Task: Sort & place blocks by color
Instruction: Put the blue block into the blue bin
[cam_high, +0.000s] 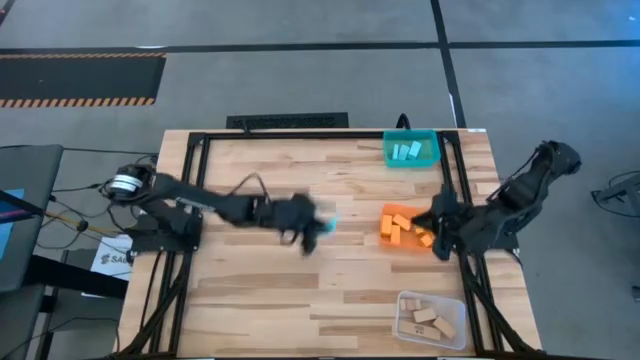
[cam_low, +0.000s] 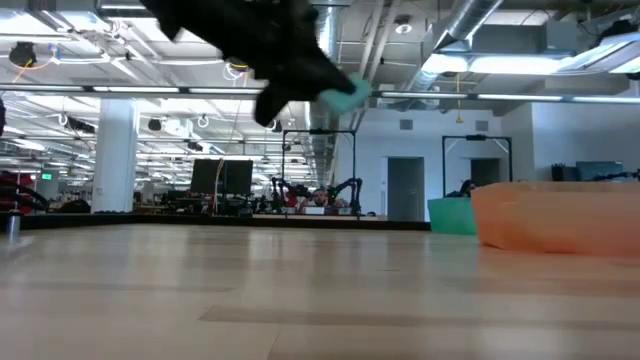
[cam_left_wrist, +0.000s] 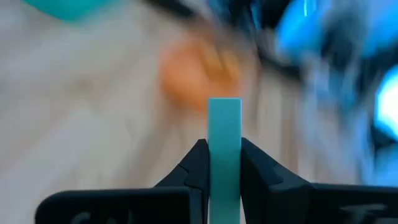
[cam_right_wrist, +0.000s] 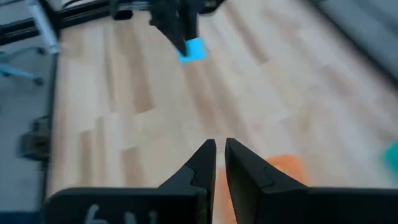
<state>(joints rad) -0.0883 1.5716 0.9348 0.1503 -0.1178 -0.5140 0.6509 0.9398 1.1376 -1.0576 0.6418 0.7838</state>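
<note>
The left gripper (cam_high: 318, 228) is hanging over the middle of the table (cam_high: 300, 300), near the centre of the high view, and is pinching a light blue block (cam_left_wrist: 224, 155) upright between its two fingers. In the low view this block (cam_low: 345, 95) is sitting well above the tabletop, near the upper centre of the frame.

The right gripper (cam_high: 440, 248) is moving above the table at the right of the high view, just beside the orange bin (cam_high: 385, 232), with its fingers nearly pressed together and nothing between them.

The orange bin is holding several orange blocks (cam_high: 402, 224). The teal bin (cam_high: 434, 148), at the upper right, is holding light blue blocks (cam_high: 405, 151). The clear bin (cam_high: 403, 322), at the lower right, is holding tan wooden blocks (cam_high: 432, 320).
</note>
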